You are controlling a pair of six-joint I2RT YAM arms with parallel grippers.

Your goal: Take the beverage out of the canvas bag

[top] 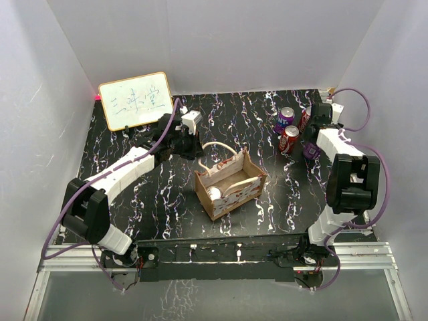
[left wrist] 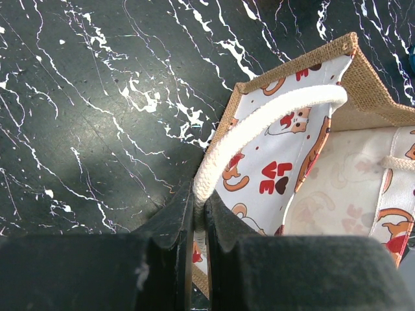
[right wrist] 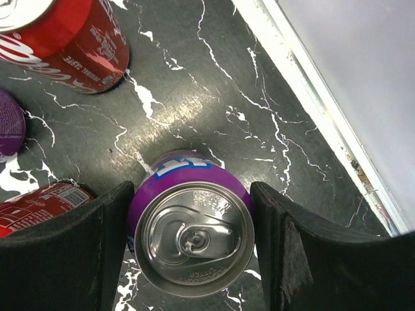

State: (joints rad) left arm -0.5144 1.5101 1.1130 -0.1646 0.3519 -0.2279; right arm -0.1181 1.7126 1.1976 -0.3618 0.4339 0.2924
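The canvas bag (top: pixel 231 184) stands open in the middle of the table, and the silver top of a can (top: pixel 214 194) shows inside it. My left gripper (top: pixel 194 144) is shut on the bag's white loop handle (left wrist: pixel 272 113), which is pinched between the fingertips (left wrist: pixel 200 201). The patterned side and burlap rim (left wrist: pixel 363 71) show in the left wrist view. My right gripper (top: pixel 311 148) is at the right side of the table. Its fingers (right wrist: pixel 97 246) press both sides of an upright purple can (right wrist: pixel 194 240) that stands on the table.
A purple can (top: pixel 285 119) and two red cans (top: pixel 289 139) (top: pixel 305 120) stand close to my right gripper; a red can (right wrist: pixel 78 39) shows in the right wrist view. A whiteboard (top: pixel 134 100) leans at the back left. The right wall's base (right wrist: pixel 311 97) is close.
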